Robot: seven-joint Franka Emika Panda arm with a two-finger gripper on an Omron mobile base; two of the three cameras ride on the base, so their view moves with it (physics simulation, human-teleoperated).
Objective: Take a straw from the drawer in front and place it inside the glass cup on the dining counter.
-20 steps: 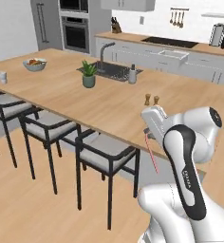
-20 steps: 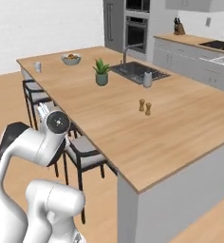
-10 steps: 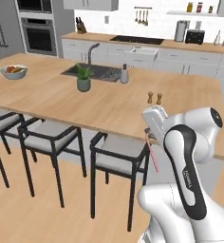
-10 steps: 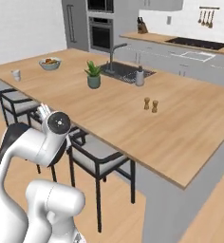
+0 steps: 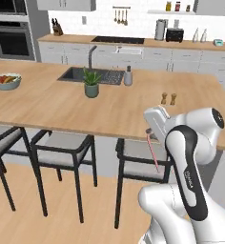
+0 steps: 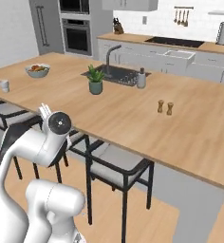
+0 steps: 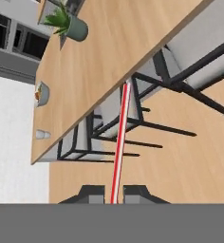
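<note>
**Straw in gripper, carried beside dining counter**

Left to right, right base view:
- Glass cup (image 6: 4, 86): small, whitish, upright near far left end of dining counter (image 6: 133, 118). Also seen in hand view (image 7: 42, 135), tiny, at the slab's end.
- Fruit bowl (image 6: 37, 70): white, just beyond the cup, well apart from it.
- Potted plant (image 6: 95, 81): mid-counter, beside dark inset sink (image 6: 116, 75).
- Soap bottle (image 6: 141, 79): at sink's right edge.
- Two small shakers (image 6: 163, 107): side by side, right of centre.
- Black-framed stools (image 6: 115, 168): tucked under counter's near edge.

Hand view:
- Gripper (image 7: 113, 193): finger tips close together, clamped on upper end of straw (image 7: 120, 137).
- Straw: red-pink, straight, running out from between the tips toward the counter's edge, over the stools and wood floor.

Left base view:
- Straw (image 5: 152, 151): hanging slanted below hand, in front of counter's near edge, above a stool seat.
</note>
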